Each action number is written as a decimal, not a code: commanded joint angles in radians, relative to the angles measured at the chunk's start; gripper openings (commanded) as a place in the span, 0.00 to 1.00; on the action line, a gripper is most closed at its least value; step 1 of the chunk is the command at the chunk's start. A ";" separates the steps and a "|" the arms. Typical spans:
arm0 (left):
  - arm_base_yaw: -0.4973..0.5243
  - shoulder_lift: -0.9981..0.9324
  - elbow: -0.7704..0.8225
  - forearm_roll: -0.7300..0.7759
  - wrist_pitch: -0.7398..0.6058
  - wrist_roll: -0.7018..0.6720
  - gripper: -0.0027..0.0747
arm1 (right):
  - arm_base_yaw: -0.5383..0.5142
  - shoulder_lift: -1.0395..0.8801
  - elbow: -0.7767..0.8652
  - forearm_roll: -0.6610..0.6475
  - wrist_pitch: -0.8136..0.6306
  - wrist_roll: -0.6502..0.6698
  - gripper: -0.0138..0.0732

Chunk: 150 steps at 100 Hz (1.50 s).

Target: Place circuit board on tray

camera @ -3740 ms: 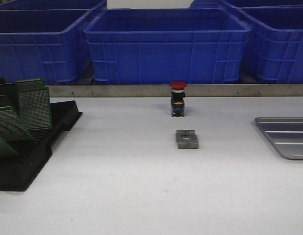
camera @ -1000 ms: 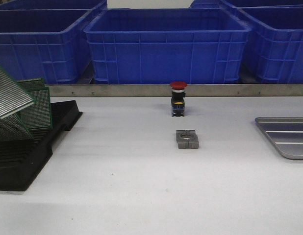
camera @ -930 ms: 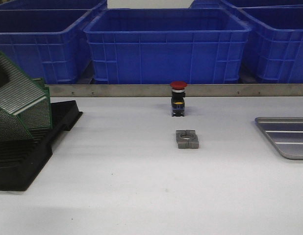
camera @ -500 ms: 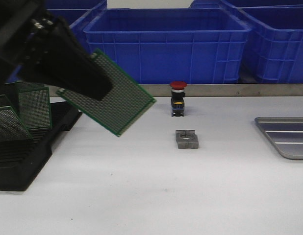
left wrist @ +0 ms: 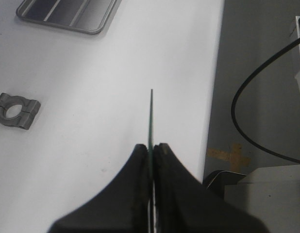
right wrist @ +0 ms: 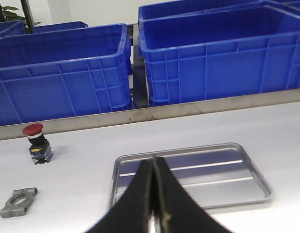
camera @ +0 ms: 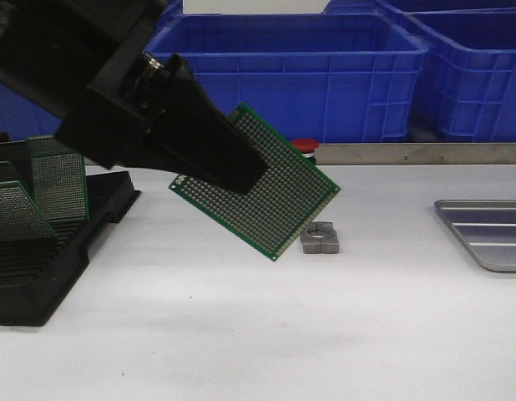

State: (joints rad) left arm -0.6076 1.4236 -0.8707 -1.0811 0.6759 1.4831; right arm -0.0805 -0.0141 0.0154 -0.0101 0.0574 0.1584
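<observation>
My left gripper (camera: 241, 171) is shut on a green perforated circuit board (camera: 270, 196) and holds it tilted in the air above the middle of the table. In the left wrist view the board (left wrist: 151, 116) shows edge-on between the shut black fingers (left wrist: 140, 160). The silver ribbed tray (camera: 488, 232) lies empty at the right edge of the table; it also shows in the left wrist view (left wrist: 67, 13) and the right wrist view (right wrist: 189, 172). My right gripper (right wrist: 154, 162) is shut and empty, hovering at the near side of the tray; it is out of the front view.
A black slotted rack (camera: 41, 251) with more green boards (camera: 58, 180) stands at the left. A grey metal clamp block (camera: 321, 239) lies mid-table, and a red-capped push button (camera: 304, 146) stands behind the held board. Blue bins (camera: 325, 75) line the back behind a metal rail.
My left arm lifted a board out of the rack and carried it right, over the middle of the table. The board now hides most of the red button.
</observation>
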 commanded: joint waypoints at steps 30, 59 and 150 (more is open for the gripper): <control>-0.007 -0.026 -0.032 -0.059 0.001 -0.006 0.01 | 0.001 0.105 -0.302 0.091 0.382 0.006 0.03; -0.007 -0.026 -0.032 -0.061 0.001 -0.006 0.01 | 0.001 0.422 -0.471 0.175 0.569 -0.002 0.06; -0.007 -0.026 -0.032 -0.061 0.001 -0.006 0.01 | 0.409 1.009 -0.676 1.050 0.637 -1.559 0.57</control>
State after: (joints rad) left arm -0.6076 1.4236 -0.8707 -1.0893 0.6734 1.4831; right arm 0.2940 0.9583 -0.6255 0.9530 0.7379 -1.2562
